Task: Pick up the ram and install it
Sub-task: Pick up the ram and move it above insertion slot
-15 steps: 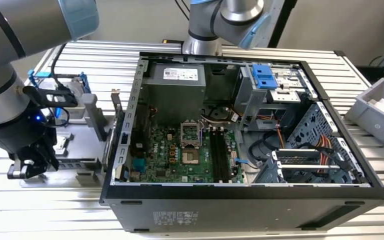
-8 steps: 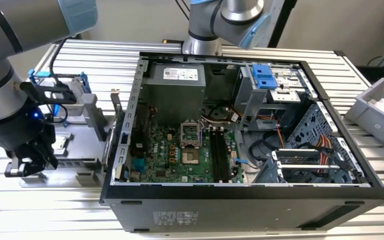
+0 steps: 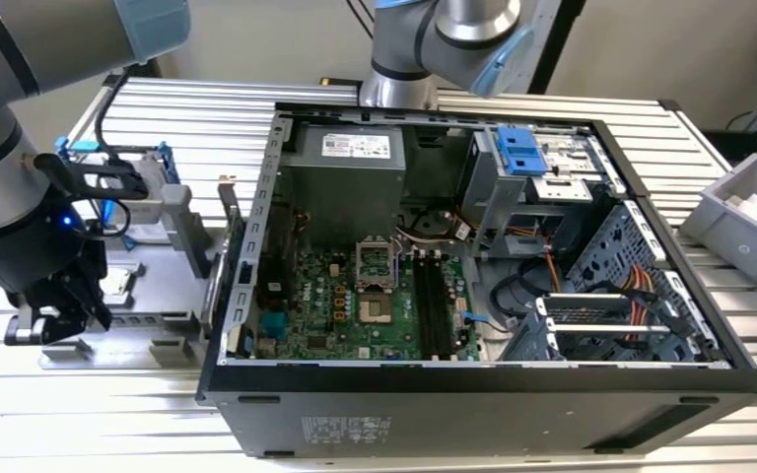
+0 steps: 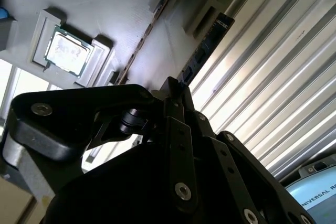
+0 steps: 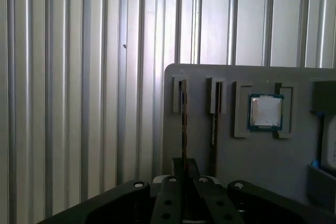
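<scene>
**Claw (image 5: pixel 184 170) clamped on the ram (image 5: pixel 183 114), stick in line with the grip**

We see the jaws drawn in close on the two flat faces of the ram. We judge it gripped at its near end, not merely straddled. From there the stick runs straight away from the claw, standing on edge, with its long axis in line with the grip. Its far end is lifted clear above the end slot of the grey tray (image 5: pixel 252 166), the slot nearest the tray's edge and beside the bare slats of the bench (image 5: pixel 79 103). A second stick (image 5: pixel 214 114) stands parallel in the next slot, and beyond it lies a square chip (image 5: pixel 265 112). In the exterior view, the tray lies on the bench at the exterior view's left of the open computer case (image 3: pixel 484 389).
</scene>
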